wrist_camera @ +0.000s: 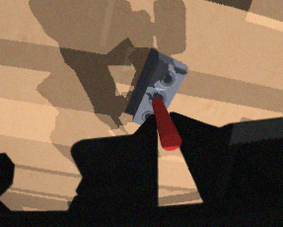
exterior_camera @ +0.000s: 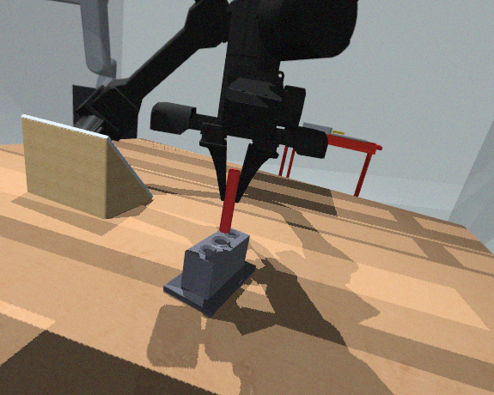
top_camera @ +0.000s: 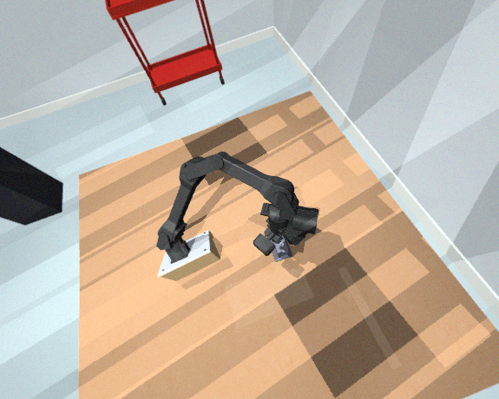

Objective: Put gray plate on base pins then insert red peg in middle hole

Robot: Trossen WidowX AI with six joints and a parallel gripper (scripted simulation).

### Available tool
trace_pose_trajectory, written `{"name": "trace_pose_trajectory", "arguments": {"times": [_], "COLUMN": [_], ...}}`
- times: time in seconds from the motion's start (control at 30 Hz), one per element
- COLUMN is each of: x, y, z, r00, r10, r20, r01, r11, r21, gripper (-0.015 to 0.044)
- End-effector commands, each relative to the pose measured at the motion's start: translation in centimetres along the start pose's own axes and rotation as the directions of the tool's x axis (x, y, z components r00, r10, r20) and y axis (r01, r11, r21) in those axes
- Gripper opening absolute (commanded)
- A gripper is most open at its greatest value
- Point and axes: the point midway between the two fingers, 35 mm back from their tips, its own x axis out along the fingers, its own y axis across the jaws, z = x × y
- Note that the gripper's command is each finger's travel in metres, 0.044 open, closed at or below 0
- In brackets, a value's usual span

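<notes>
My gripper (exterior_camera: 230,198) (wrist_camera: 162,117) (top_camera: 279,244) is shut on the red peg (exterior_camera: 229,206) (wrist_camera: 165,125) and holds it upright by its upper part. The gray plate (exterior_camera: 216,262) (wrist_camera: 160,86) (top_camera: 284,252) is a thick block with three holes in its top. It lies flat on the dark base (exterior_camera: 186,294). The peg's lower end hangs just above the plate's top. In the wrist view it lines up with the middle hole (wrist_camera: 155,95). I cannot tell whether the tip has entered the hole. The pins are hidden by the plate.
The arm's mount is a wooden wedge block (exterior_camera: 70,172) (top_camera: 192,256), left of the plate. A red cart (top_camera: 185,65) (exterior_camera: 353,146) stands off the table at the back. A black box (top_camera: 14,186) lies at the far left.
</notes>
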Motion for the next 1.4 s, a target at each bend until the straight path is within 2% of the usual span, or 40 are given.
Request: {"name": "trace_pose_trajectory", "arguments": {"times": [0.0, 1.37], "x": [0.15, 0.13], "y": [-0.15, -0.31], "z": [0.14, -0.01], "r00": [1.0, 1.0], "r10": [-0.004, -0.001], "r20": [-0.003, -0.003], "r01": [0.004, 0.001], "r11": [1.0, 1.0], "r21": [-0.001, 0.003], "gripper": [0.0, 0.0]}}
